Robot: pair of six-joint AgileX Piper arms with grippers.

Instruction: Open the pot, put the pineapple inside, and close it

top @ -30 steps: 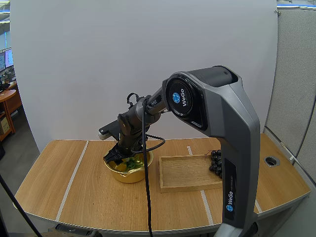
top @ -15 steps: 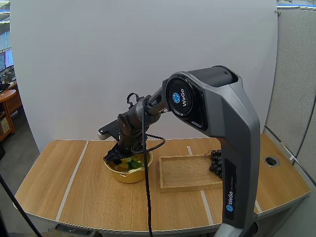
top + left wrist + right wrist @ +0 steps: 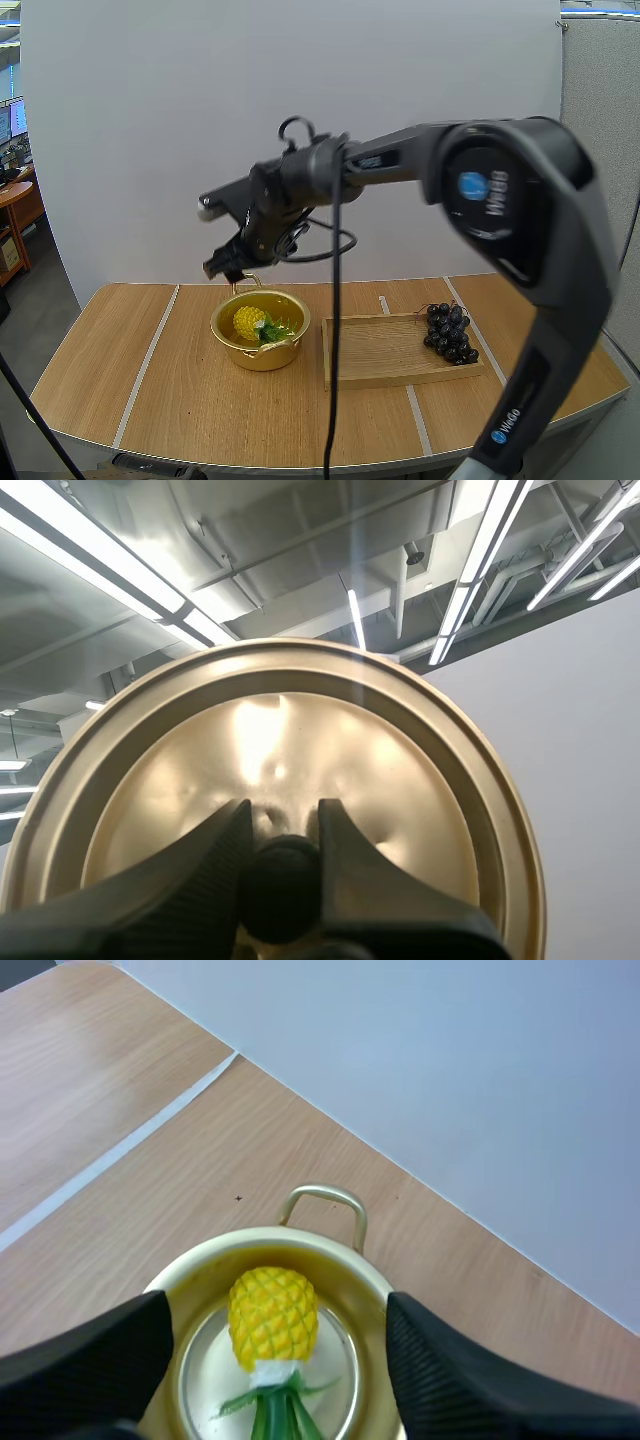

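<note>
The yellow pineapple (image 3: 250, 322) with green leaves lies inside the open gold pot (image 3: 262, 352) on the table. My right gripper (image 3: 228, 265) hangs open above the pot's far rim, holding nothing. From the right wrist, the pineapple (image 3: 272, 1318) rests on the bottom of the pot (image 3: 322, 1241), and the right gripper (image 3: 280, 1305) has its fingers spread wide on either side. The gold lid (image 3: 290, 740) is held up in the air, its top side facing the left wrist camera. My left gripper (image 3: 281, 820) is shut on the lid's black knob (image 3: 280, 885).
A wooden tray (image 3: 375, 352) lies right of the pot. A bunch of dark grapes (image 3: 450, 332) sits at the tray's right end. The pot's loop handle (image 3: 325, 1200) points toward the back edge of the table.
My right gripper has risen out of the pot and now hangs above it, leaving the pineapple inside. The arm swung up, uncovering the grapes.
</note>
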